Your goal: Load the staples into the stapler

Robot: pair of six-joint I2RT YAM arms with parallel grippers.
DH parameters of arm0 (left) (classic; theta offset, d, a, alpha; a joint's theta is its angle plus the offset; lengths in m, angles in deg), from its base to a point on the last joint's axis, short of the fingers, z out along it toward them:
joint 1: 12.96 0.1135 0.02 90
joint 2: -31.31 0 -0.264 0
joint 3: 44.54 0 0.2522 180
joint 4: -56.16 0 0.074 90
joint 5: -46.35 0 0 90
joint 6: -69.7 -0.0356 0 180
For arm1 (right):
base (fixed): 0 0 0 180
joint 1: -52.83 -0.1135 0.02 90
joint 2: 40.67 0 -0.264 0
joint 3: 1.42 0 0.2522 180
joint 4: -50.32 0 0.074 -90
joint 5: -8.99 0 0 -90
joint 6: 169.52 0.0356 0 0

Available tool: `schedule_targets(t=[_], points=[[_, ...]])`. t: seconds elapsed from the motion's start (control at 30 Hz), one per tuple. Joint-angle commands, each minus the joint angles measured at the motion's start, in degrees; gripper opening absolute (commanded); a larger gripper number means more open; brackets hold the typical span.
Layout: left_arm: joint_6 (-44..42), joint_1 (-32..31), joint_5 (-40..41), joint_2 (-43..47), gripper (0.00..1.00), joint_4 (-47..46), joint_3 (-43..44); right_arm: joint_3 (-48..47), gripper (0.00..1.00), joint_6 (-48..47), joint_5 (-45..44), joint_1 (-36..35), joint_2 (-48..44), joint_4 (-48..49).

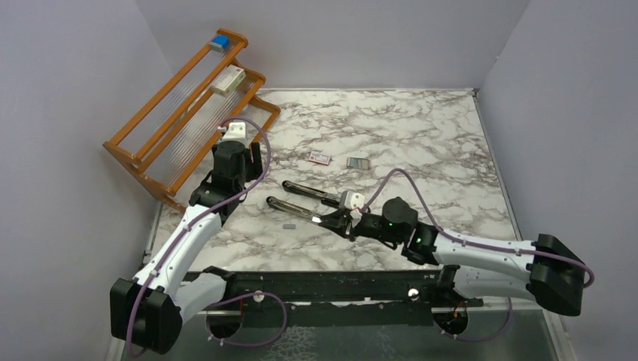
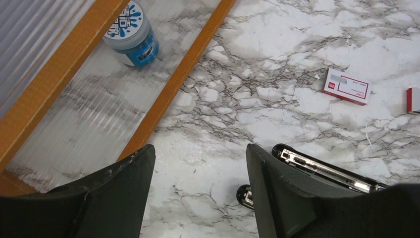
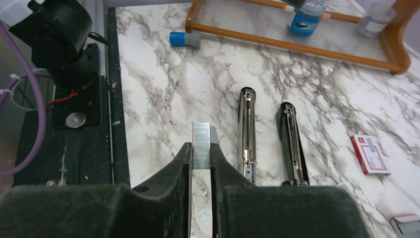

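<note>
bright even light, soft shadows

stapler (image 1: 310,193) mid-table, rack (image 1: 188,113) blocking far left, tabletop (image 1: 444,143) open right

High overview, close wrists, shared stapler (image 1: 307,193)

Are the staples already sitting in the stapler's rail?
No, the staples are pinched in the right gripper, beside the open stapler.
</note>
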Motion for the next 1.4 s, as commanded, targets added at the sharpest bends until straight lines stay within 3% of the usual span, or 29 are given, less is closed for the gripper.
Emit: schedule_targets(t=[0.0, 0.37, 0.53, 0.67, 0.87, 0.97, 1.13, 1.23, 1.37], points=[[1.45, 0.34, 1.53, 1.15, 0.71, -1.09, -1.05, 1.18, 0.01, 1.53, -7.69, -0.1, -7.23, -8.77], [4.78, 0.35, -3.68, 0.03, 0.7, -2.86, -0.79, 0.69, 0.01, 3.45, -14.91, -0.11, -21.99, -21.64], [9.02, 0.33, -6.41, 0.67, 0.69, -2.83, -0.46, -1.41, 0.01, 1.01, -17.86, -0.12, -20.59, -26.11], [11.48, 0.33, -9.16, 0.82, 0.69, -3.92, -0.95, -0.34, 0.01, -0.72, -17.62, -0.07, -18.21, -24.0], [8.41, 0.34, -14.35, -4.07, 0.69, -2.85, 2.03, 0.87, 0.01, 1.49, -17.66, 1.81, -14.81, -21.41], [6.22, 0.4, -14.95, -7.13, 0.7, -3.17, 3.59, 1.2, 0.01, 6.85, -17.72, 5.26, -13.2, -20.23], [4.73, 1.18, -16.01, -13.87, 0.7, -4.57, 7.9, -4.2, 0.01, 9.64, -4.19, 18.33, -7.2, -25.18], [2.46, 2.06, -17.93, -18.82, 0.7, -3.67, 12.91, -4.85, 0.01, 5.79, -4.37, 21.13, -5.52, -20.75], [0.01, 3.69, -17.15, -25.21, 0.7, -2.21, 18.57, -10.61, 0.01, -2.63, 8.12, 26.58, 2.69, -22.23]])
